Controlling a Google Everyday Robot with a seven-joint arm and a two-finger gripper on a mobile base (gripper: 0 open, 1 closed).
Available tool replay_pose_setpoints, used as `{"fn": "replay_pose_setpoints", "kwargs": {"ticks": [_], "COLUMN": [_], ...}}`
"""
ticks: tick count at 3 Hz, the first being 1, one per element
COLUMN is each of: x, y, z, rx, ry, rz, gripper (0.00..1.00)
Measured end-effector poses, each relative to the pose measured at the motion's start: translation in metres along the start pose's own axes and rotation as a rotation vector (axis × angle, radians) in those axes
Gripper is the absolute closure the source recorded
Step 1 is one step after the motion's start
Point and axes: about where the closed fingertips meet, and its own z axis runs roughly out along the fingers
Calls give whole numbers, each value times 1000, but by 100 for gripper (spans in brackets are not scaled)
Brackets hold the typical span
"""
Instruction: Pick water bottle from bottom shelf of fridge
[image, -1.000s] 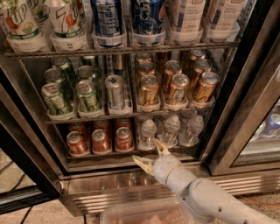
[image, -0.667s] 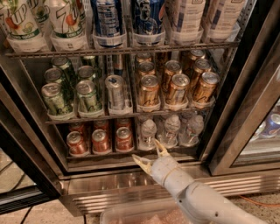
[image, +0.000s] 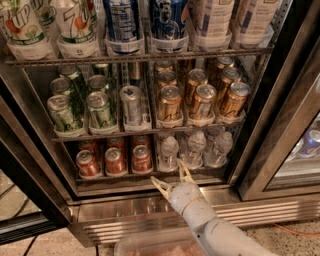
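The fridge (image: 280, 125) stands open before me. Its bottom shelf (image: 150, 175) holds three red cans (image: 115, 161) at the left and three small clear water bottles at the right, the nearest at the left of them (image: 169, 153). My gripper (image: 172, 176) is on a white arm rising from the lower right. It sits just in front of the shelf's front edge, a little below the left water bottle. Its two yellow fingers (image: 161, 186) are spread apart and hold nothing.
The rack above holds green cans (image: 62, 113), a silver can (image: 132, 105) and gold cans (image: 202, 102). The top rack holds drink cans (image: 75, 25). A louvred steel grille (image: 125, 220) runs below. The open door's frame (image: 30, 170) is at the left. A clear bin (image: 150, 247) lies at the bottom.
The gripper's wrist has swung slightly left, its fingertips staying about in place. The bottles and cans have not moved.
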Motion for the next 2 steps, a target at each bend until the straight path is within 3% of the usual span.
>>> {"fn": "replay_pose_setpoints", "kwargs": {"ticks": [1,2], "x": [3,3], "y": [-7,-7], "z": [0,0], "rx": [66,66], "ry": [-7,-7], "rz": [-9,-9], "gripper": [40,41]}}
